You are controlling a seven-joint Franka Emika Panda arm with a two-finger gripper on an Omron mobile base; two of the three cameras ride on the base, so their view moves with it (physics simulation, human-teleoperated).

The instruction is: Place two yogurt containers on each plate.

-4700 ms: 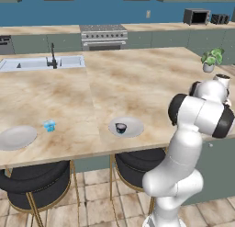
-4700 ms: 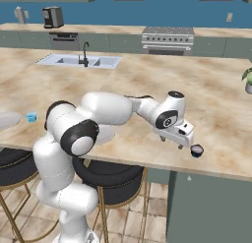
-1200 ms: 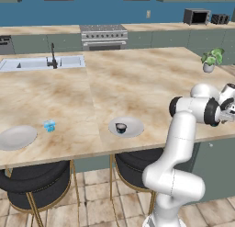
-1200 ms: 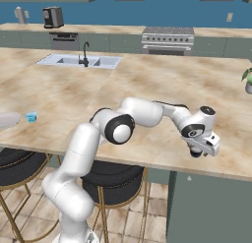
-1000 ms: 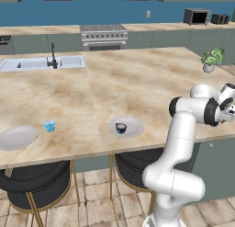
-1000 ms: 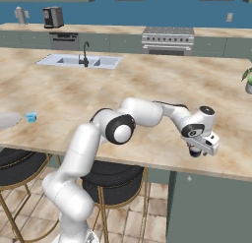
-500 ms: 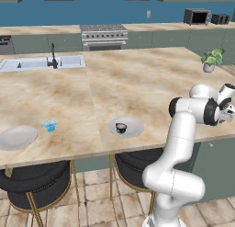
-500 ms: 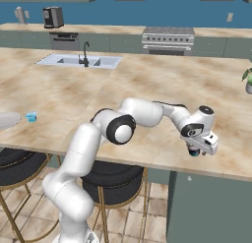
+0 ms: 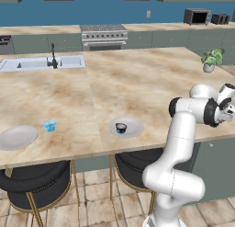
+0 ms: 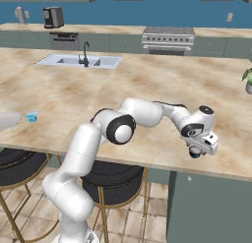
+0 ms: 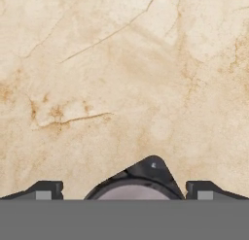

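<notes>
Counter edge: tool spread wide around 1 dark yogurt cup.

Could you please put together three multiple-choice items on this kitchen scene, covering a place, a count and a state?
1. Where does the light blue yogurt container stand?
A. in the sink
B. on the counter beside the left plate
C. on the stove

2. How many cups sit on the middle plate?
A. none
B. one
C. three

3. How are the end effector's jaws?
A. spread wide
B. clamped shut
C. gripping a plate

Answers: 1 B, it rests on bare marble just right of that plate. 2 B, a single dark cup sits there. 3 A, the fingertips stand far apart either side of a dark yogurt container.
</notes>
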